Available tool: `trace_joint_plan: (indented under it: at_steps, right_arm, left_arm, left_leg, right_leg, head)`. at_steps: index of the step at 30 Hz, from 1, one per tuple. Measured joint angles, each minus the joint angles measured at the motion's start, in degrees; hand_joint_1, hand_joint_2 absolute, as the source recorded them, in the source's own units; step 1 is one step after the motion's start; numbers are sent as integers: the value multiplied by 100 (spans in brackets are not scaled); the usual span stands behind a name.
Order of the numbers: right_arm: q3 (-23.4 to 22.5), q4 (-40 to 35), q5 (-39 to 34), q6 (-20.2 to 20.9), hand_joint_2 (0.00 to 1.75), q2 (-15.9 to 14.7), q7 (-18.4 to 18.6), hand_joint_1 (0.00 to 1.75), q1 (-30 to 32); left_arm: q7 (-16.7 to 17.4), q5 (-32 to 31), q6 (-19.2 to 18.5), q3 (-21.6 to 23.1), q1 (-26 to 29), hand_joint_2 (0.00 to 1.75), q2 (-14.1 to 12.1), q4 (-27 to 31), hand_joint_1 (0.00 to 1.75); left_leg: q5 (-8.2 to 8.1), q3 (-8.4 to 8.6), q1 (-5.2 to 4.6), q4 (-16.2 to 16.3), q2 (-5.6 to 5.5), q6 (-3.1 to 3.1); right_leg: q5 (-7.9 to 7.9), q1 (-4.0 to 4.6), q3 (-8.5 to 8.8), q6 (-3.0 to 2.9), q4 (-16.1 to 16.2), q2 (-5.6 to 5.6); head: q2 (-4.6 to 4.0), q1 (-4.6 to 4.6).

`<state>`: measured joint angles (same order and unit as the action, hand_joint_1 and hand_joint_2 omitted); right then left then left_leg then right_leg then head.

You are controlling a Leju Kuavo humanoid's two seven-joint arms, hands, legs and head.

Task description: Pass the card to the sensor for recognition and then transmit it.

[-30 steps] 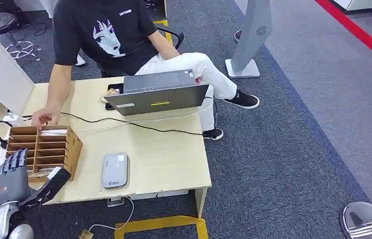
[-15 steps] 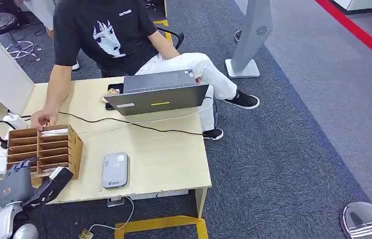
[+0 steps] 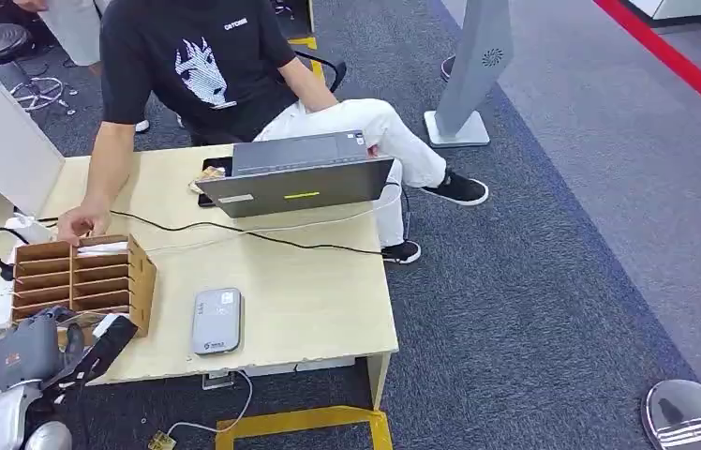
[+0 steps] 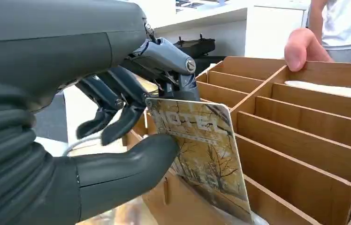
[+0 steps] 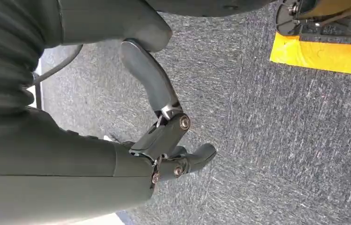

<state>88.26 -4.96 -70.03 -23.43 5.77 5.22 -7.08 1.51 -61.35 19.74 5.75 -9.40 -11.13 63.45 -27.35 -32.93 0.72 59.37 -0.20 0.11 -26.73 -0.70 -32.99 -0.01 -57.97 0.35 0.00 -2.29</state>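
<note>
A wooden rack (image 3: 84, 277) of card slots stands on the table's left side. My left hand (image 3: 33, 347) is at its near end. In the left wrist view, the thumb and a finger of my left hand (image 4: 117, 117) pinch a card (image 4: 202, 154) printed with yellow trees, whose lower edge still sits in the nearest slot of the rack (image 4: 305, 140). A grey card sensor (image 3: 216, 321) lies flat on the table, right of the rack. My right hand (image 5: 164, 136) hangs over grey carpet, holding nothing, fingers loosely apart.
A seated person rests a hand (image 3: 80, 223) on the rack's far end, also seen as a person's hand (image 4: 305, 47) above the far slots. An open laptop (image 3: 295, 178) sits at the back, with a black cable (image 3: 262, 236) crossing the table. A white box (image 3: 5, 141) stands at the left.
My left hand has lowered from raised, spread fingers over the rack to fingers curled at the nearest slot, closing on the card. The person's hand stays on the rack.
</note>
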Motion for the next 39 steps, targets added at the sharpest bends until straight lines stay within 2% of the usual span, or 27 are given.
trace_joint_plan:
  at_steps: [8, 13, 16, 21, 28, 33, 39]
  right_arm:
    - [0, 0, -13, 0, 175, 0, 0, 0, -1]
    - [0, 0, -42, 0, 175, 0, 0, 0, 0]
    - [0, 0, -83, -7, 175, 0, -7, 0, 0]
    - [0, 0, -162, -15, 175, 0, -35, 0, 1]
    - [0, 0, -300, -35, 175, 0, -35, 0, 7]
    - [0, 2, -361, -33, 175, 0, -35, 0, 11]
    - [0, 7, -376, -31, 175, 0, -35, 0, 10]
  left_arm:
    - [22, 2, 13, 0, 6, 175, -7, 0, 175]
    - [-116, 107, 219, 0, 29, 175, -4, 136, 175]
    - [-228, 101, 326, 0, 49, 175, 4, 525, 175]
    - [-398, 90, 596, 139, 49, 175, 35, 1583, 175]
    - [-389, -214, 911, 396, 109, 175, 15, 2809, 175]
    - [-251, -225, 909, 396, 89, 175, -162, 3207, 175]
    - [-203, -96, 806, 367, -4, 175, -324, 3239, 175]
  left_leg:
    - [0, 0, 0, 0, 0, 0]
    - [0, 0, 0, 0, -1, 0]
    - [0, -1, 0, 1, -1, 0]
    - [0, -2, -1, 1, -2, 0]
    - [0, -1, 0, 2, -2, 0]
    - [1, 0, 2, 1, -2, 0]
    - [2, 0, 2, 1, -2, -3]
  right_leg:
    - [0, 0, 0, 0, 0, 0]
    - [0, 0, -1, 0, 0, -1]
    - [0, 0, -1, 0, 0, -2]
    - [1, 0, -1, 2, 0, -2]
    - [1, 0, 0, 2, 0, -2]
    - [1, 0, -1, 1, -1, -1]
    - [1, 1, 0, 1, -2, -2]
  head:
    - [0, 0]
    - [0, 0]
    - [0, 0]
    - [0, 0]
    - [0, -2]
    - [0, 0]
    - [0, 0]
